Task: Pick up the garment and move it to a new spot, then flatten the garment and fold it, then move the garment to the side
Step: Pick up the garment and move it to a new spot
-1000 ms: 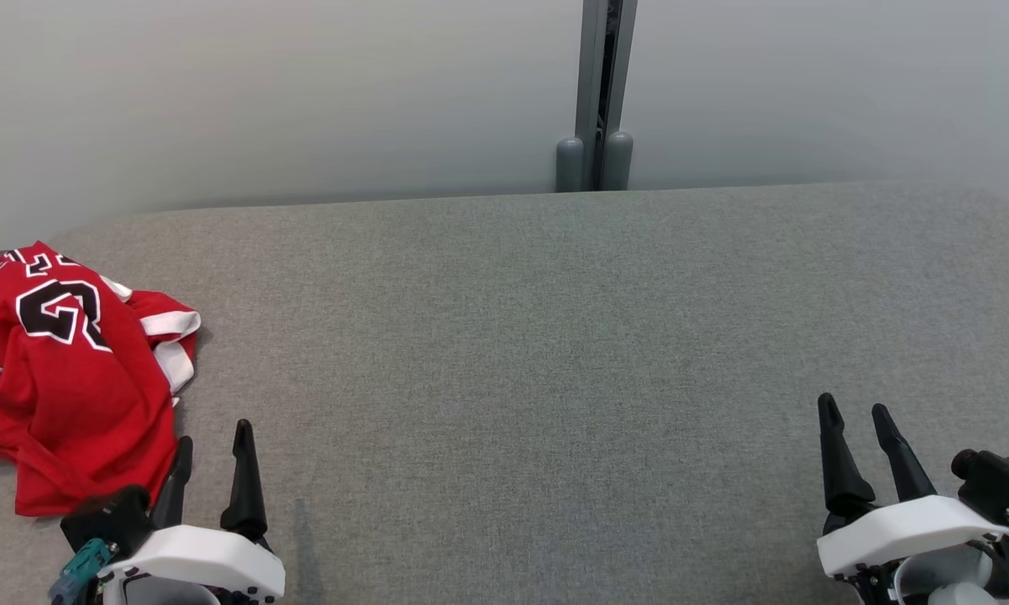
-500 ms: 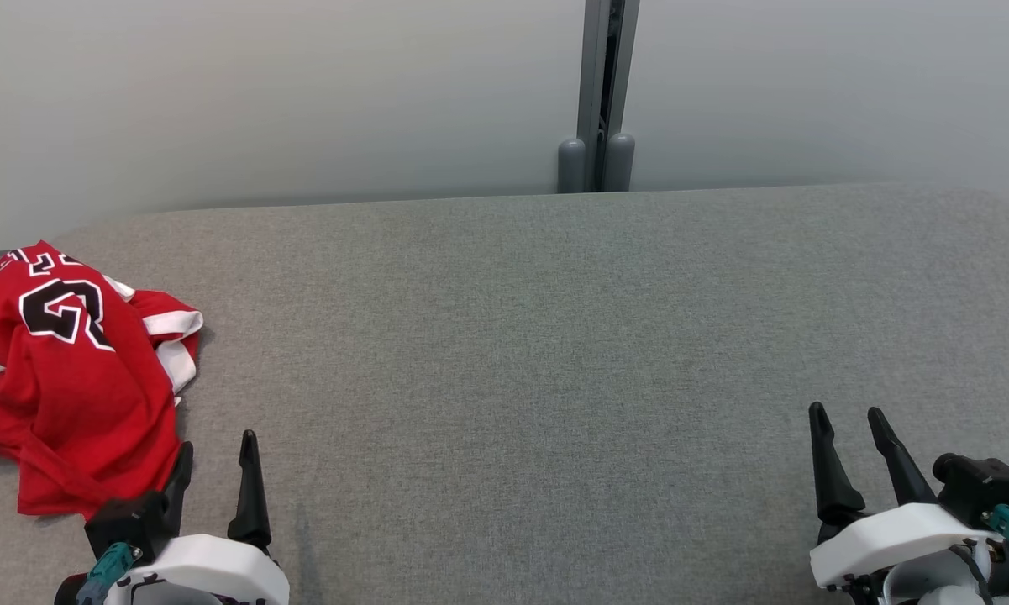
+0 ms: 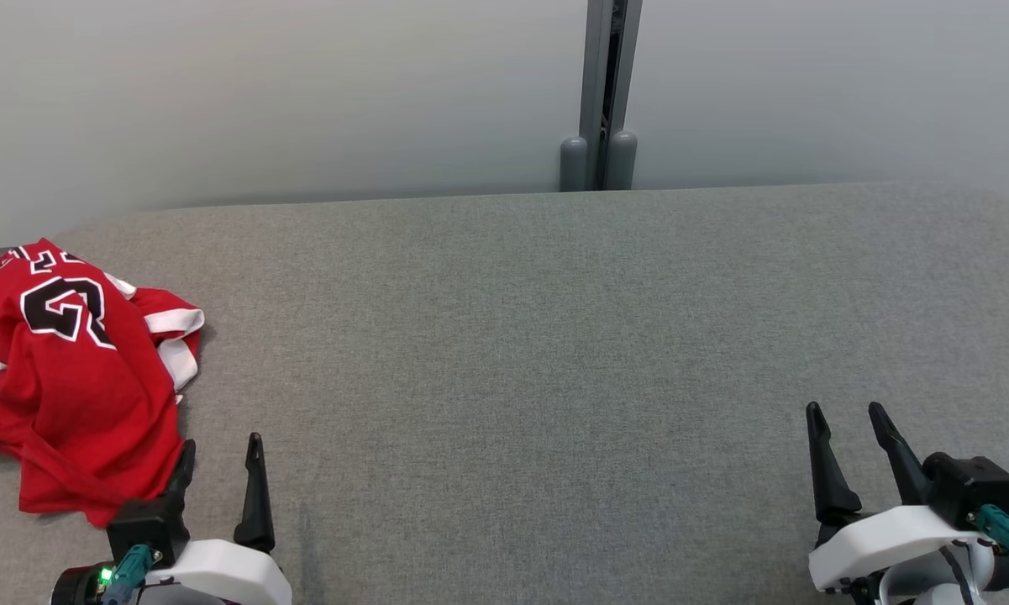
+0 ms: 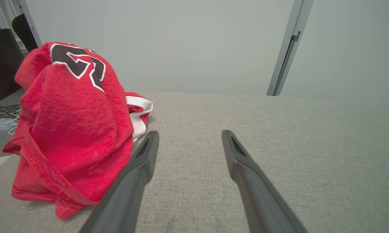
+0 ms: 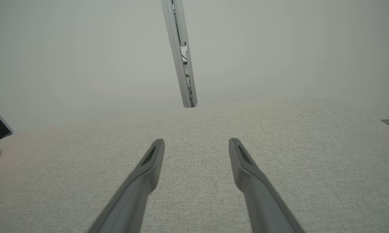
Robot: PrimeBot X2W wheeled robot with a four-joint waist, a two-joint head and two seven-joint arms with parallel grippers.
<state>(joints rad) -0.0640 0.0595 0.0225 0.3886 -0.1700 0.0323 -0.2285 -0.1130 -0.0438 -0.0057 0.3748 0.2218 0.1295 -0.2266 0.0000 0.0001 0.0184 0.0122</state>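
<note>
Jaws on both arms stand spread wide with nothing between them. At the far left the red garment [image 3: 76, 378] lies crumpled in a heap at the edge of the grey padded surface [image 3: 512, 336], and part of it seems to overhang that edge. The left gripper [image 3: 221, 443] sits just beside the heap's near corner, one finger at or almost at the cloth. A pinch taken here would likely catch only the hem, so the heap could drag, bunch further or slide off the side. Several layers caught together would make flattening harder. Far to the right, the right gripper [image 3: 844, 409] hovers over bare surface, well apart from the garment, so a two-handed lift needs a long reach across.
</note>
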